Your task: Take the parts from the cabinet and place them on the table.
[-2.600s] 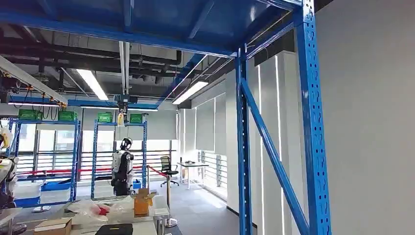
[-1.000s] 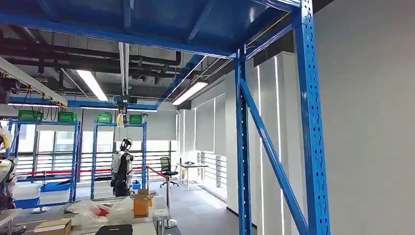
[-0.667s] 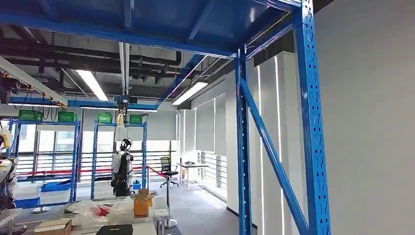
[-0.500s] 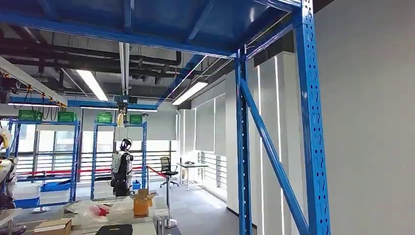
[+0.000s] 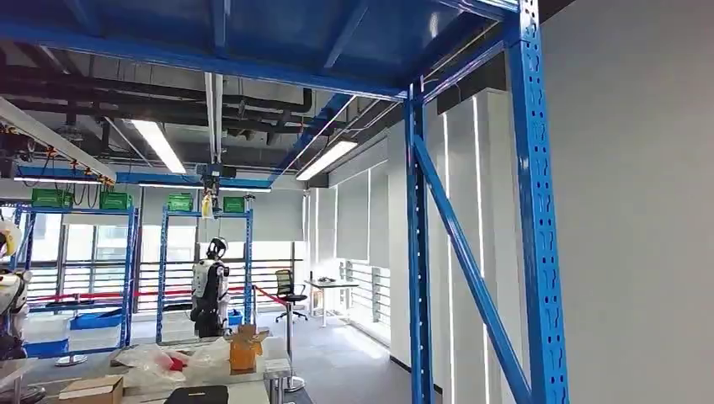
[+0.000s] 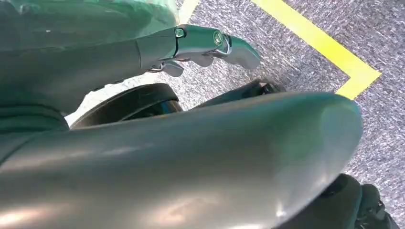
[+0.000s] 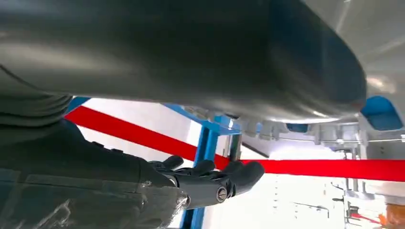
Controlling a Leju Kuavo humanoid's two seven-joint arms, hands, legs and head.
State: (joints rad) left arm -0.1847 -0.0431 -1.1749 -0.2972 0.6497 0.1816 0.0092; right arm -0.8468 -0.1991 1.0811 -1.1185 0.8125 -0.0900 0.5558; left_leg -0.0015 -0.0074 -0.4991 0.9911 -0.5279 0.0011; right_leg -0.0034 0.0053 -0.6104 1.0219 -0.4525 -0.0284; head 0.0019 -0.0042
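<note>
The head view looks up through a blue steel rack: its upright (image 5: 535, 210) with a diagonal brace (image 5: 463, 252) stands close on my right, and its blue top deck (image 5: 253, 34) is overhead. A table (image 5: 253, 393) with a cardboard box (image 5: 91, 389) and a black flat item (image 5: 196, 395) lies at the lower left. My left hand (image 6: 200, 43) hangs over grey carpet (image 6: 305, 86), fingers stretched out and holding nothing. My right hand (image 7: 210, 181) has its fingers apart and empty, in front of a blue post (image 7: 203, 152).
A grey wall (image 5: 631, 210) runs along the right. Another humanoid robot (image 5: 210, 288) stands far back by blue shelving (image 5: 202, 252) carrying green crates (image 5: 180, 202). Red barrier tape (image 5: 101, 295), an office chair (image 5: 289, 290) and an open cardboard box (image 5: 244, 347) are there. Yellow floor tape (image 6: 329, 47) crosses the carpet.
The head camera sways very slightly; nothing in the scene has moved.
</note>
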